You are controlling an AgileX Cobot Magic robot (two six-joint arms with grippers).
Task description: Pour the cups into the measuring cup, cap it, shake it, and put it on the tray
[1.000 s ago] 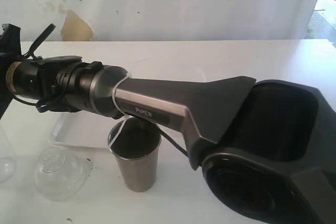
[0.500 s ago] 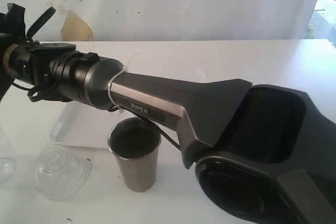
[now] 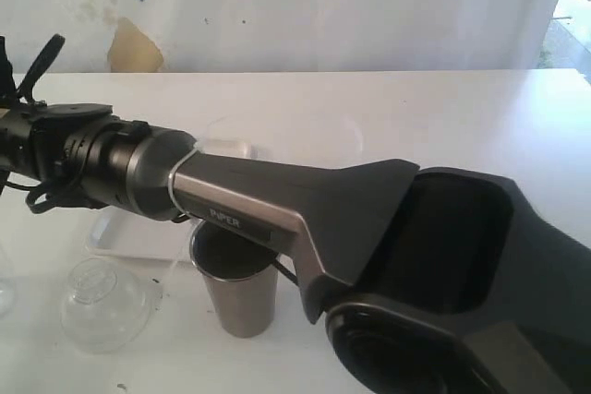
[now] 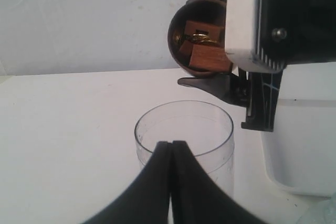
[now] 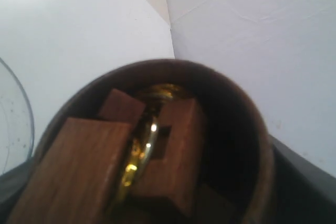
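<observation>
The reddish-brown wooden cup (image 4: 179, 43) lies tipped on its side, above and just beyond the clear measuring cup (image 4: 184, 129). My right gripper (image 4: 203, 32) is shut on it. Brown wooden blocks (image 5: 173, 145) and a gold ring (image 5: 137, 156) sit inside the wooden cup (image 5: 231, 119), and the measuring cup's rim (image 5: 21, 124) shows beside it. My left gripper (image 4: 171, 143) is shut and empty, just in front of the measuring cup, which stands upright and looks empty. The steel tumbler (image 3: 235, 288) stands upright near the white tray (image 3: 125, 232). The right arm (image 3: 277, 196) reaches across to the left.
A clear domed top (image 3: 102, 306) lies on the table left of the tumbler. The right arm's large base (image 3: 462, 302) fills the lower right of the exterior view. The tray's white rim (image 4: 302, 150) shows close beside the measuring cup.
The right arm has swung further left and lower in the exterior view, and its wrist now sits at the left edge. The tray's far corner has come into sight. The tumbler and domed top have not moved.
</observation>
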